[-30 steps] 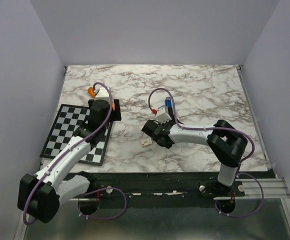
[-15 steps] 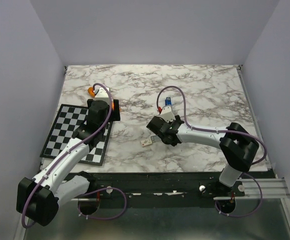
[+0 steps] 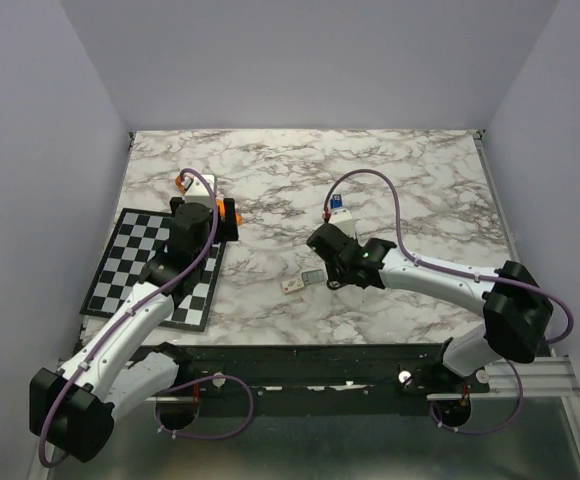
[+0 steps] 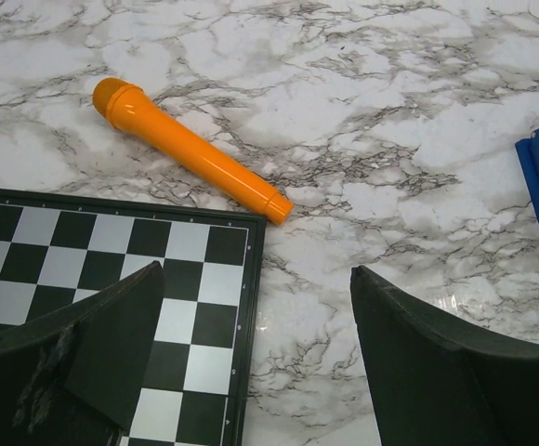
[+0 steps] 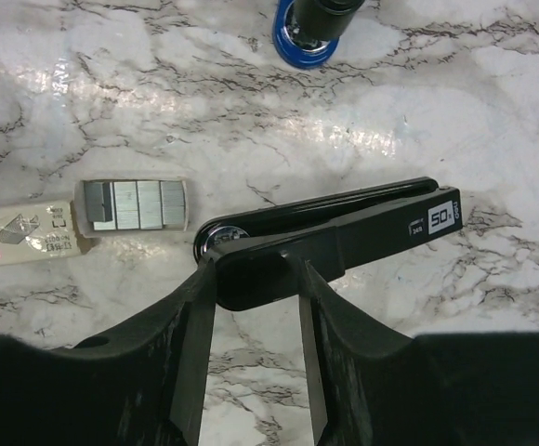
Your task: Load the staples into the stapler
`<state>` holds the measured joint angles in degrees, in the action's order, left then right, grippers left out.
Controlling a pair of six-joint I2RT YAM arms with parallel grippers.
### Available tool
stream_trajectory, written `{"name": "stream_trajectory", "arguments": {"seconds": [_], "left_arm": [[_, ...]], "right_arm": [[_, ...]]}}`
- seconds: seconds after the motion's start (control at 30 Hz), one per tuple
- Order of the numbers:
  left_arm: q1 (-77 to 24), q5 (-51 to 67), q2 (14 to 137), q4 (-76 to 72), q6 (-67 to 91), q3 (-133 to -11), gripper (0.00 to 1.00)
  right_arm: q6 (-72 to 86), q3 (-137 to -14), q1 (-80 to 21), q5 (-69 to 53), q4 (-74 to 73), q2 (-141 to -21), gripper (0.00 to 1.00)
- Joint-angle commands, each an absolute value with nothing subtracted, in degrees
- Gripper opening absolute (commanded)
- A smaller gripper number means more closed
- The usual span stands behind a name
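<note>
Jaws of the right gripper (image 5: 256, 279) were closing on the stapler (image 5: 362, 223) at its hinge end, with the staples (image 5: 135, 204) just left of them. Jaws of the left gripper (image 4: 256, 279) stood wide open.
</note>
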<state>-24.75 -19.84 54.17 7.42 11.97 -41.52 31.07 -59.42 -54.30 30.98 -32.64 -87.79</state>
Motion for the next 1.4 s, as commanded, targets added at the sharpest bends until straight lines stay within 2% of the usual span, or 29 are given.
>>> {"name": "stream_trajectory", "arguments": {"seconds": [0.0,0.37,0.7,1.0,1.23,1.37], "left_arm": [[-24.52,-19.69,52.82,8.0,10.64,-41.49,0.89],[-24.52,-19.95,51.06,5.8,10.55,-39.37,0.89],[-24.52,-19.25,51.77,4.75,10.81,-38.94,0.89],[-24.52,-18.63,52.03,4.48,10.99,-38.85,0.89],[-24.52,-19.42,51.86,4.66,11.25,-39.11,0.89],[-24.52,-20.04,51.16,5.01,11.69,-39.38,0.89]], "right_arm": [[31.29,-57.75,-52.3,27.25,-34.54,-85.69,0.46],[34.26,-54.24,-51.42,21.18,-34.54,-90.61,0.42],[36.21,-50.98,-48.96,21.8,-34.01,-88.33,0.41],[37.61,-50.62,-47.81,20.39,-34.97,-94.57,0.41],[35.51,-55.19,-41.93,24.95,-38.14,-89.75,0.45],[32.61,-59.41,-38.68,27.24,-40.07,-85.18,0.53]]}}
